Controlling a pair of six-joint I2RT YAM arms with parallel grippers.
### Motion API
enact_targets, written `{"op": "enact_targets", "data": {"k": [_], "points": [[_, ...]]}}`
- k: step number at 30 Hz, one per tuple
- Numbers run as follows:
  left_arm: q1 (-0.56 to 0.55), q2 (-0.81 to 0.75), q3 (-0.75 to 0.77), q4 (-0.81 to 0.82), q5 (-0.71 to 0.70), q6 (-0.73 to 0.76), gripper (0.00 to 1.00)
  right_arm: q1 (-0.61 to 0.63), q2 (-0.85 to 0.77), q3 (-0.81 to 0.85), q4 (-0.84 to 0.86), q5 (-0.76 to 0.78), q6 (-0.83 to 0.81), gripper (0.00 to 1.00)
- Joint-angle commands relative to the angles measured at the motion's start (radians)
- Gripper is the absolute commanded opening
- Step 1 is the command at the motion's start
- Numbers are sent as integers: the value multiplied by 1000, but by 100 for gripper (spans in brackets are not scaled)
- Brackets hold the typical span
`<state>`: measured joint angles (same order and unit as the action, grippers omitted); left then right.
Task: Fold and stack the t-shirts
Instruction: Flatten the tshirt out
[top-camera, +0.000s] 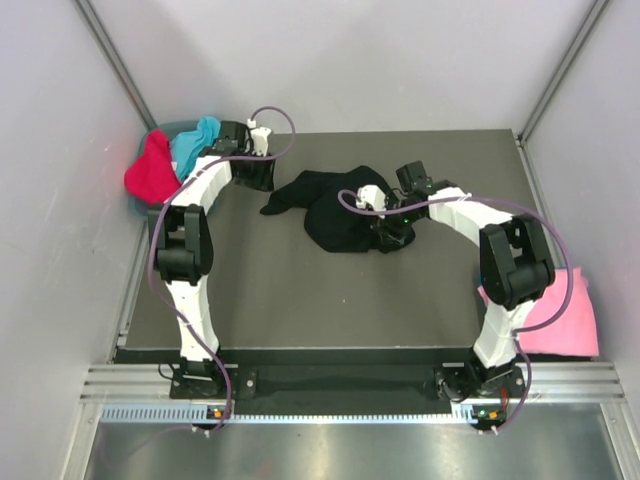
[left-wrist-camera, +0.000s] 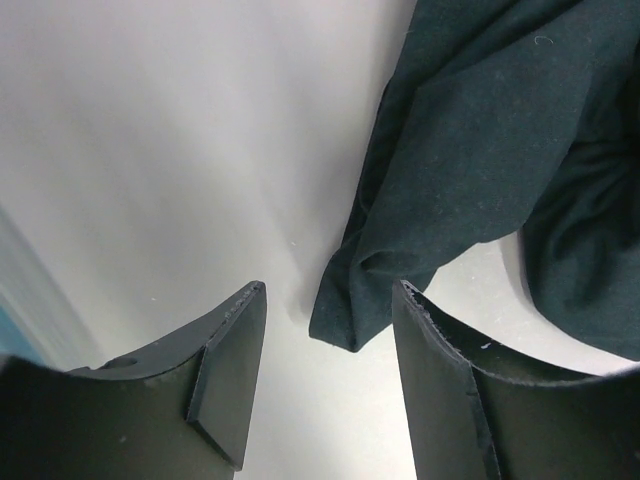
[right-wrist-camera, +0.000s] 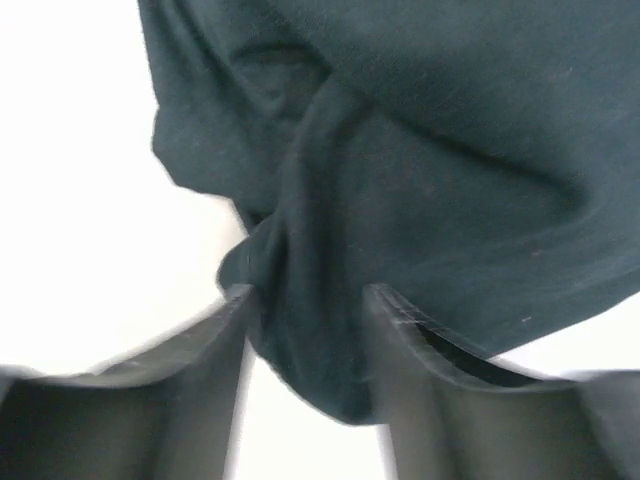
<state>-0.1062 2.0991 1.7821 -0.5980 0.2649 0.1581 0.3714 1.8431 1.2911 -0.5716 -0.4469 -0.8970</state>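
Black cloth lies crumpled far of centre on the table: the black t-shirt, not yet folded; the right gripper is closing on a thick bunched fold at its near right edge, probably to drag it flat; the left gripper stands spread around a sleeve tip at the shirt's left end, clasping nothing, seemingly poised to take it; no print shows among the folds; the red t-shirt and turquoise t-shirt heap at far left; the pink t-shirt, near right, sits partly behind the right arm.

Blue-grey bin at dark table's far-left corner
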Motion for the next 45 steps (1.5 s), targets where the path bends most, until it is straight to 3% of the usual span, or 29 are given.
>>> {"op": "enact_targets", "data": {"k": [1, 2, 3, 7, 13, 18, 23, 28, 39, 41, 43, 45], "points": [[3, -54, 7, 20, 8, -6, 58, 12, 39, 80, 4, 14, -17, 42], [3, -53, 10, 20, 7, -6, 58, 17, 54, 114, 3, 25, -10, 33], [3, -54, 7, 23, 7, -9, 58, 23, 80, 134, -7, 31, -8, 19], [3, -66, -13, 23, 13, -11, 58, 29, 97, 211, -94, 7, -10, 1], [3, -100, -58, 27, 2, 14, 57, 31, -94, 264, -109, -32, 33, 0], [5, -123, -81, 24, 4, 24, 57, 29, -221, 477, -117, -46, 82, 0], [5, -129, -119, -2, 11, 44, 55, 29, -300, 522, 21, -13, 177, 0], [-1, -103, -164, 24, 85, 67, 55, 29, -275, 517, 65, 45, 233, 0], [-9, 85, -35, 41, 146, -2, 52, 24, -235, 531, 26, 102, 256, 0], [-18, 87, -30, 33, 146, 21, 35, 15, -251, 513, 30, 109, 268, 0], [-23, 67, -20, 8, 155, 41, 6, 11, -263, 502, 36, 131, 300, 0], [-21, 17, -30, -22, 158, 43, 0, 4, -307, 488, 39, 154, 346, 0]]}}
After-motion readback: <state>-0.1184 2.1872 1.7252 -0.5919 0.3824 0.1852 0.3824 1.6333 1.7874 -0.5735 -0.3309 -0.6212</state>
